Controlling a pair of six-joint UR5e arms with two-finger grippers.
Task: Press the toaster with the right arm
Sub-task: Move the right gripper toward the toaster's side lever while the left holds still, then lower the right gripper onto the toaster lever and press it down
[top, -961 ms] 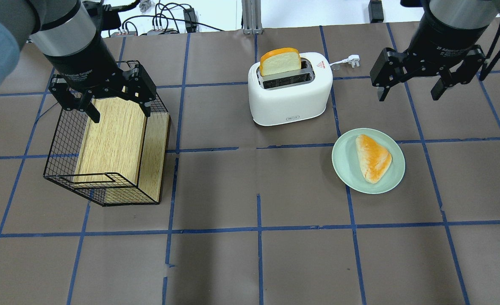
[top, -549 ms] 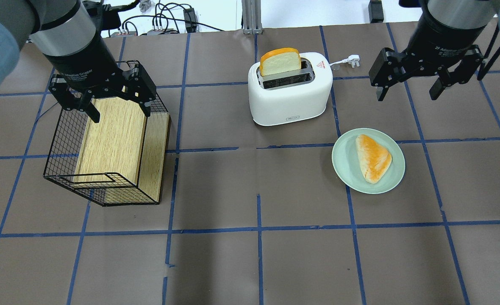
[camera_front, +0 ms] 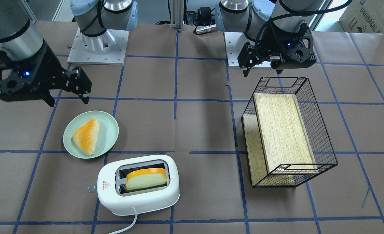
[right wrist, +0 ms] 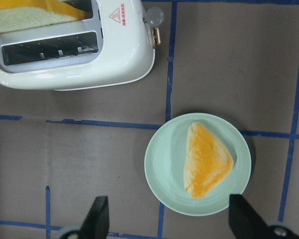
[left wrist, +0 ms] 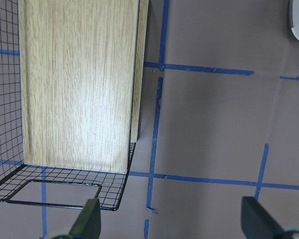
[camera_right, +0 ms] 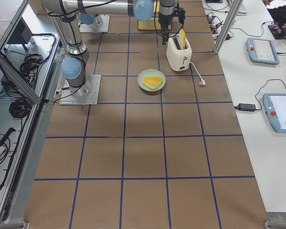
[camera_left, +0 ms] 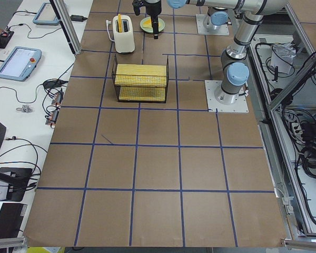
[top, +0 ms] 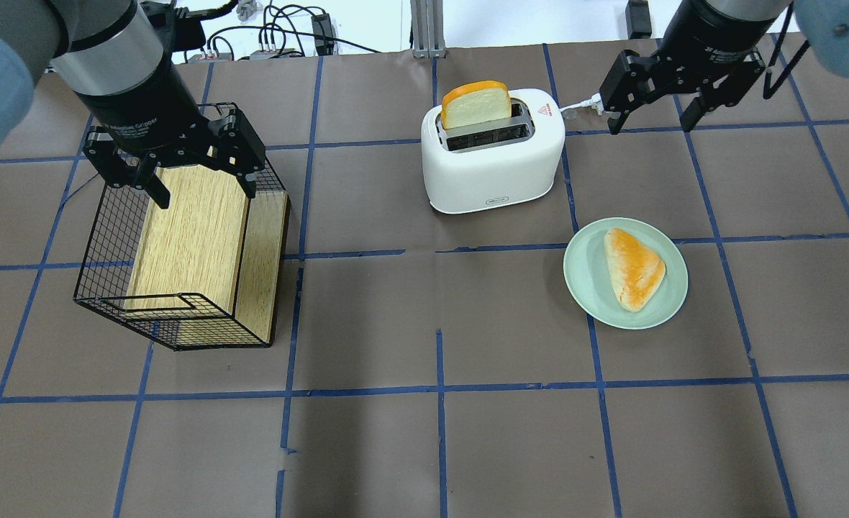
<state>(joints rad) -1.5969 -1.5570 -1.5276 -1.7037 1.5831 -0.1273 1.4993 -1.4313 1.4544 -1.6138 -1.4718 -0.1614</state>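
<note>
The white toaster (top: pixel 493 162) stands at the far middle of the table with a bread slice (top: pixel 476 104) upright in its far slot. It also shows in the front view (camera_front: pixel 140 195) and the right wrist view (right wrist: pixel 89 55), where its clear side knob (right wrist: pixel 153 16) is at the top. My right gripper (top: pixel 651 126) is open and empty. It hangs above the table to the right of the toaster, over the cord's plug (top: pixel 601 101). My left gripper (top: pixel 205 194) is open and empty above the black wire basket (top: pixel 108 237).
A pale green plate (top: pixel 583 288) with a triangular pastry (top: pixel 633 267) lies in front of the toaster, to its right. The wire basket holds a wooden board (top: pixel 194 237) and lies on its side at the left. The toaster's white cord (camera_front: pixel 130 224) ends in a plug on the table, to the right of the toaster.
My right gripper has moved away from me and to the left, closer to the toaster's right end. The left arm and the objects have not moved.
</note>
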